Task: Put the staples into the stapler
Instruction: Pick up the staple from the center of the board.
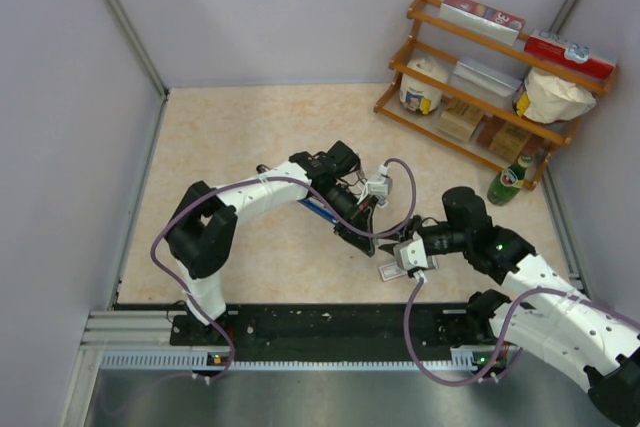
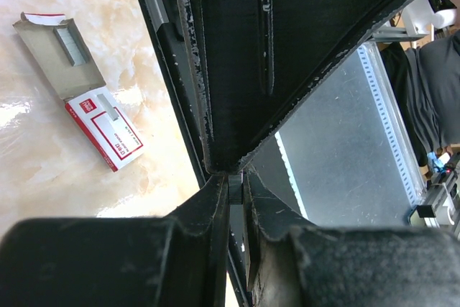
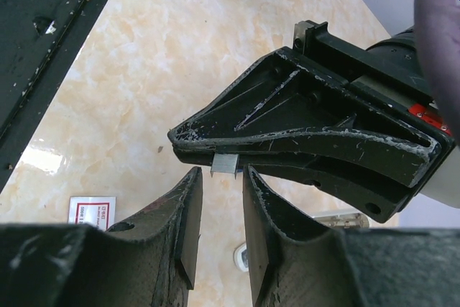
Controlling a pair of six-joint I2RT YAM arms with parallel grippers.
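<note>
The blue stapler [image 1: 316, 209] lies on the mid table, its blue body showing under my left arm. My left gripper [image 1: 362, 232] [image 2: 236, 185] is shut on a short strip of staples. The short silvery strip sits at the tips of my left gripper just beyond my right gripper [image 3: 223, 177] [image 1: 392, 244]. That gripper's jaws stand slightly open, and the strip is above their tips, not between them. The red-and-white staple box [image 2: 108, 131] [image 1: 391, 270] lies open on the table with its grey tray [image 2: 54, 59] and more staple strips [image 2: 72, 44].
A wooden rack [image 1: 495, 82] with boxes and jars stands at the back right, with a green bottle [image 1: 509, 182] beside it. The black base strip [image 1: 330, 319] runs along the table's near edge, close to the staple box. Grey walls close in both sides.
</note>
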